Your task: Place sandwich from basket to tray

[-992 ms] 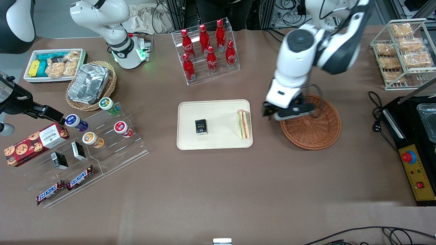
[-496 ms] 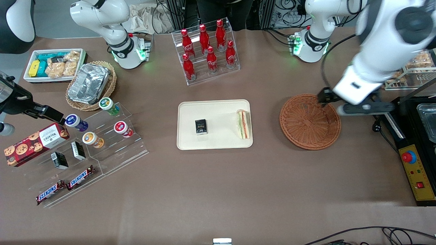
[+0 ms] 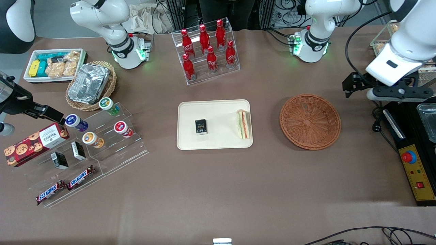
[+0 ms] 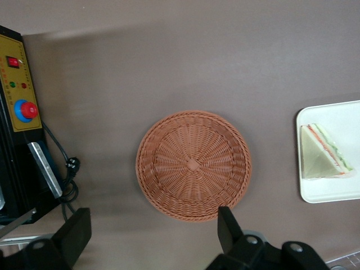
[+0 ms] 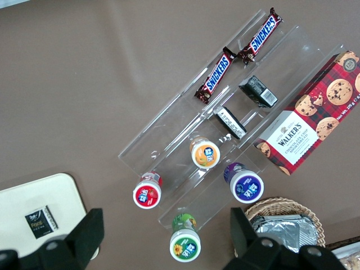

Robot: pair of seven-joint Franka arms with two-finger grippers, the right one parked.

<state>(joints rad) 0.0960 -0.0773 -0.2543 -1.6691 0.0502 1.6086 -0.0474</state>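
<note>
Your sandwich (image 3: 244,124) is on the tray (image 3: 214,108), lying along the tray's short edge nearest the basket (image 3: 310,121), w/ a small black packet (image 3: 201,127) also on the tray, toward its middle. Tray sits mid-counter (image 3: 218,183); the basket is beside it toward the working arm's end and holds nothing. Your gripper (image 3: 354,85) hangs above the counter near that end's edge, farther from the front camera than the basket and apart from it, next to the black control box (image 3: 414,163). Jaws are spread wide, nothing between them: in the wrist view the fingers (image 4: 228,228) frame the basket (image 4: 193,164) from above.
</note>
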